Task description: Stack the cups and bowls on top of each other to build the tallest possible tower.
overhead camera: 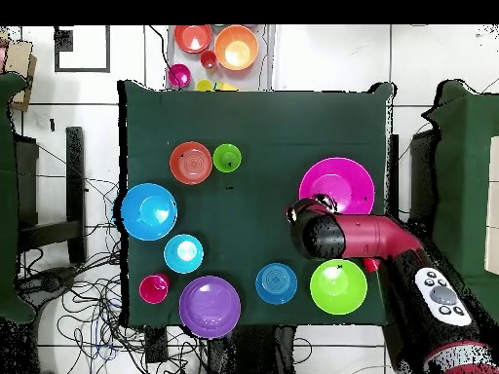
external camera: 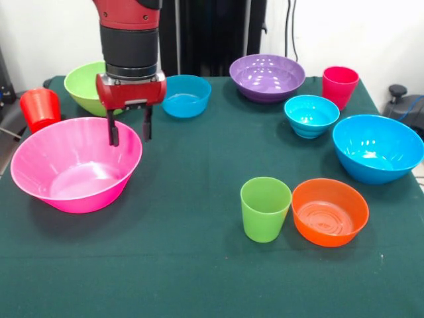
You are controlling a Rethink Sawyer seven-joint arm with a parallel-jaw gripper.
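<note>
My gripper (external camera: 130, 130) is open and empty, its fingers hanging at the far right rim of the large hot pink bowl (external camera: 86, 195), one inside and one outside. No tower stands; every piece sits apart on the table. The lime green bowl (external camera: 85, 85) and red-orange cup (external camera: 40, 109) are behind the pink bowl. A small cyan bowl (external camera: 187, 97), purple bowl (external camera: 267, 77), crimson-pink cup (external camera: 340, 86), second cyan bowl (external camera: 311, 116) and large blue bowl (external camera: 377, 149) lie to the right. The lime cup (external camera: 265, 209) and orange bowl (external camera: 329, 212) are in front.
The green cloth table (external camera: 165, 265) ends close to the pink bowl on the left. In the overhead view my arm (overhead camera: 361, 236) covers the gripper beside the pink bowl (overhead camera: 336, 185). Spare bowls (overhead camera: 237, 47) lie off the table.
</note>
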